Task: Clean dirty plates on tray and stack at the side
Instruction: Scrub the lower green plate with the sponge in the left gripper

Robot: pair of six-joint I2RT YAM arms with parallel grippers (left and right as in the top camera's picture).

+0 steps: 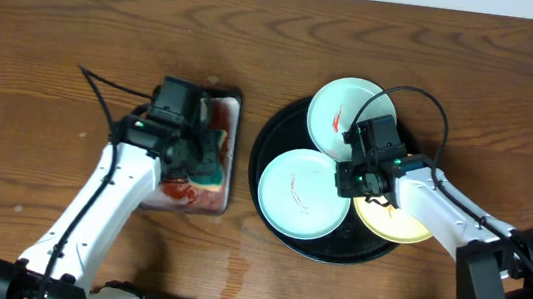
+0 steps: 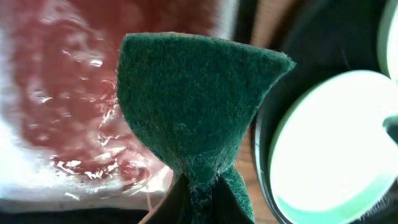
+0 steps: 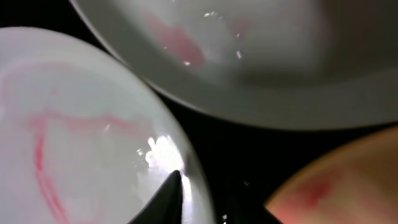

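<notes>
Three plates [image 1: 301, 196] in tray [image 1: 273, 135]; left end effector [image 1: 198, 154] pinches sponge [image 2: 193, 106]; right end effector [image 3: 208, 199] state unclear.

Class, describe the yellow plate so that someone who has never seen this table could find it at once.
In the overhead view, find the large round black tray on the right of the wooden table. Three plates lie on it; go to the one at its lower right edge. It alone is yellow; its two neighbours are pale mint-white.
</notes>
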